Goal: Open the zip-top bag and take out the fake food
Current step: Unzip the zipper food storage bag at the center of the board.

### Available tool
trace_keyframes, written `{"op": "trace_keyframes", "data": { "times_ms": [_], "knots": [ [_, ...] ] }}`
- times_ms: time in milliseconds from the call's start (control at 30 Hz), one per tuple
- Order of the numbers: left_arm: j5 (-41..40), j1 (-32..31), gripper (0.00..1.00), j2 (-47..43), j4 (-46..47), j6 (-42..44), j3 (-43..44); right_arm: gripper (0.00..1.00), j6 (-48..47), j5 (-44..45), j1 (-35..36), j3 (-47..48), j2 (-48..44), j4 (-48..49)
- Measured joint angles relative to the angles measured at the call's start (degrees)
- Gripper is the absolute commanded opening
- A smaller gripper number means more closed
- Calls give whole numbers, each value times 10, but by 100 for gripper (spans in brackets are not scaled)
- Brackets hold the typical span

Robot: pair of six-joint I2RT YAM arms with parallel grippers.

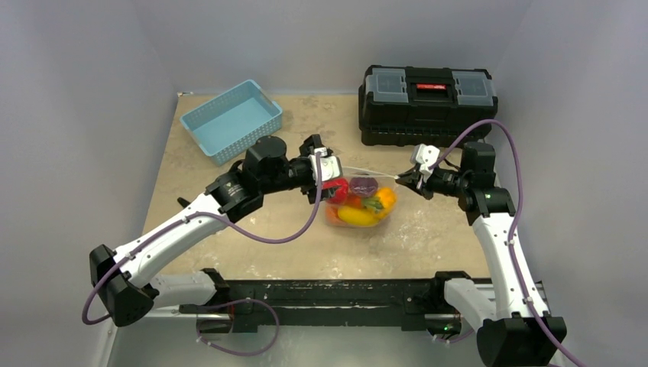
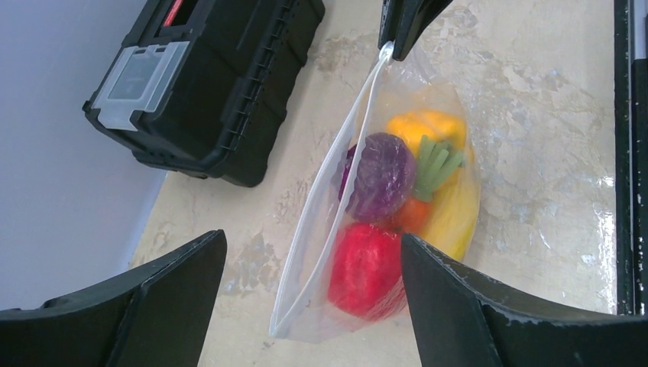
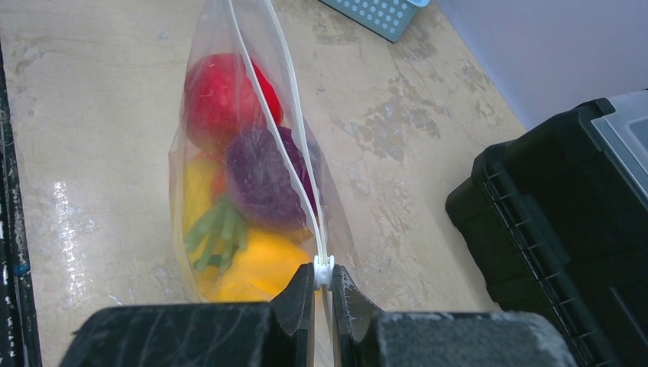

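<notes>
The bag (image 1: 359, 200) is held up above the table (image 1: 428, 237), in the middle between the two arms. Its white strip (image 1: 367, 173) runs sideways along the far edge, with one end toward each arm. The toy food (image 1: 358, 206) is all inside: red, purple, orange and yellow pieces.

The right gripper (image 1: 403, 180) has its fingers pressed together on the right end of the strip, on the small white tab there. The left gripper (image 1: 327, 170) is at the other end. Its fingers (image 2: 153, 298) are wide apart and hold nothing. In the left wrist view the loose end of the bag sits low between them, and the strip leads straight away to the right gripper.

So the left gripper is the one nearer the loose end. In the right wrist view the strip's two white lines look a little apart, so the mouth may be partly open — I cannot tell how far. The next move likely needs the left fingers to close on one lip and pull across the strip — not along it.
</notes>
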Motion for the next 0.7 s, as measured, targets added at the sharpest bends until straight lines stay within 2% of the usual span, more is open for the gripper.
{"op": "trace_keyframes", "data": {
  "times_ms": [200,467,700],
  "knots": [
    [1,4,84,29,-3,16,0,0,0,-1,0,-1,0,-3],
    [18,9,74,102,-31,29,40,0,-5,-9,0,-1,0,-8],
    [30,10,55,135,-39,29,80,0,-7,-14,0,-1,0,-9]
  ]
}}
